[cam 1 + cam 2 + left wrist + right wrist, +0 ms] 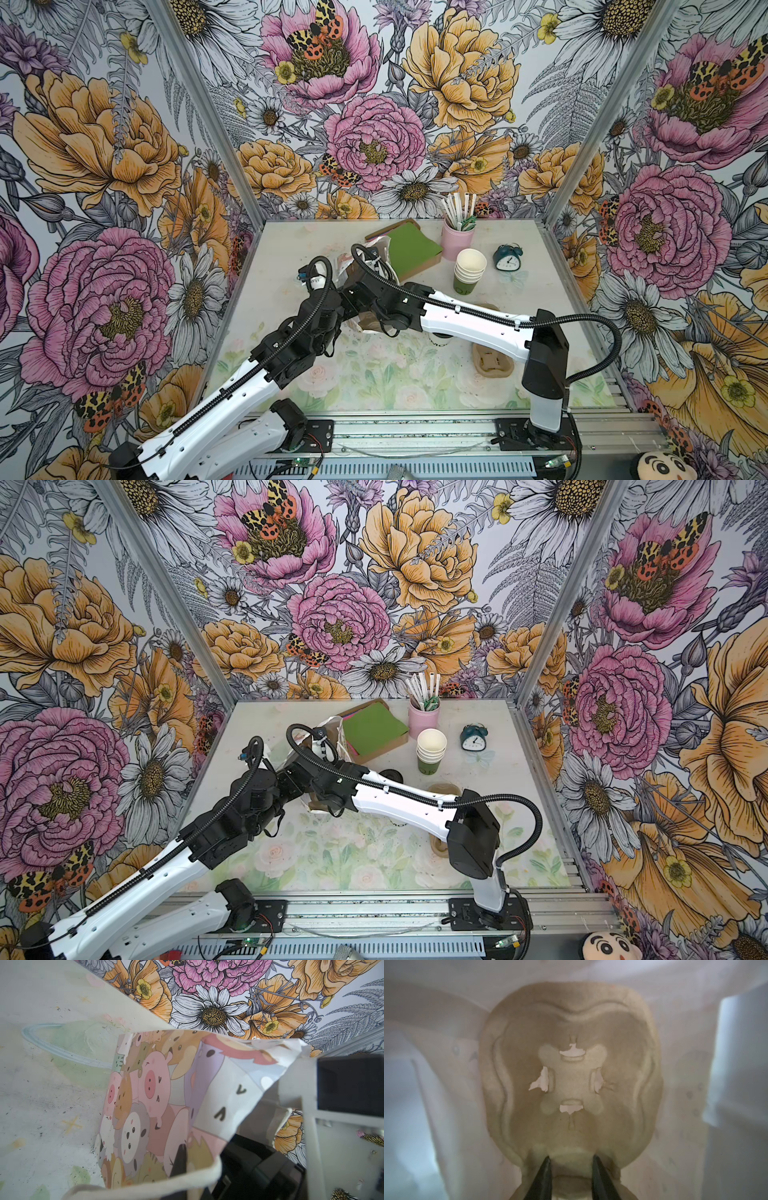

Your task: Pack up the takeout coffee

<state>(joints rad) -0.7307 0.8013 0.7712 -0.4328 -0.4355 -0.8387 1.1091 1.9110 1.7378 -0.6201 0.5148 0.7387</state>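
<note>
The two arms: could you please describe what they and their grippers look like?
Both the left arm and right arm have glossy white links, chunky black joints and ribbed black cable hoses alongside. The right gripper has slim, black, tapering fingers.

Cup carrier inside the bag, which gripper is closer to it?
Right. The right gripper is inside the bag, jaws clamped on the edge of the cup carrier; the left gripper is outside, pinching the bag's rim.
</note>
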